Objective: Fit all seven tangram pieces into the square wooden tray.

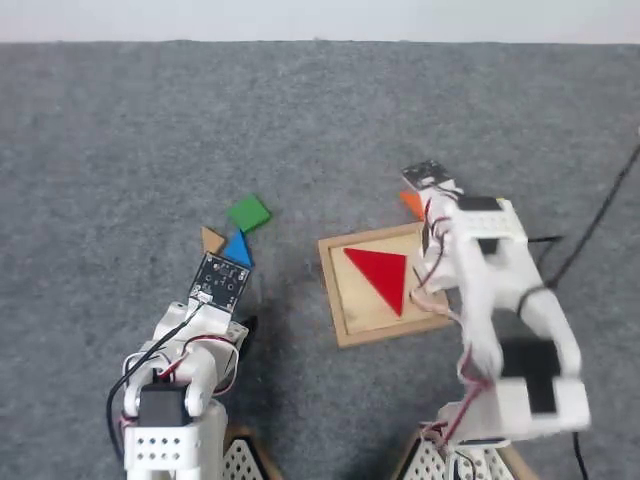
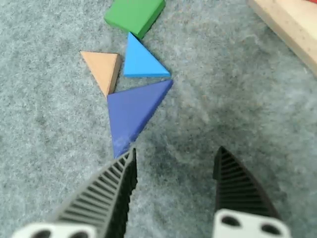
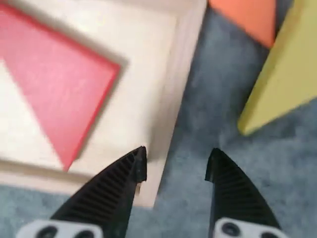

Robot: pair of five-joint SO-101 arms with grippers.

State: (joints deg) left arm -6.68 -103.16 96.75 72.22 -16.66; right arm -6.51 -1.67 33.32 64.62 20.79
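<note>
The square wooden tray point(image 1: 335, 297) lies in the middle of the mat with a red triangle point(image 1: 383, 272) inside it. My right gripper point(image 3: 176, 163) hangs open over the tray's rim point(image 3: 179, 84), one finger above the wood and the other above the mat. An orange piece point(image 3: 246, 14) and a yellow piece point(image 3: 290, 69) lie just outside that rim. My left gripper point(image 2: 176, 168) is open over bare mat, its tips close to a dark blue triangle point(image 2: 132, 110). Beyond that lie a light blue triangle point(image 2: 141, 60), a tan triangle point(image 2: 103, 69) and a green square point(image 2: 134, 14).
Grey carpet-like mat covers the table. The left arm point(image 1: 180, 390) stands at the front left, the right arm point(image 1: 505, 330) at the front right beside the tray. A black cable point(image 1: 600, 215) runs off to the right. Open mat stretches behind the pieces.
</note>
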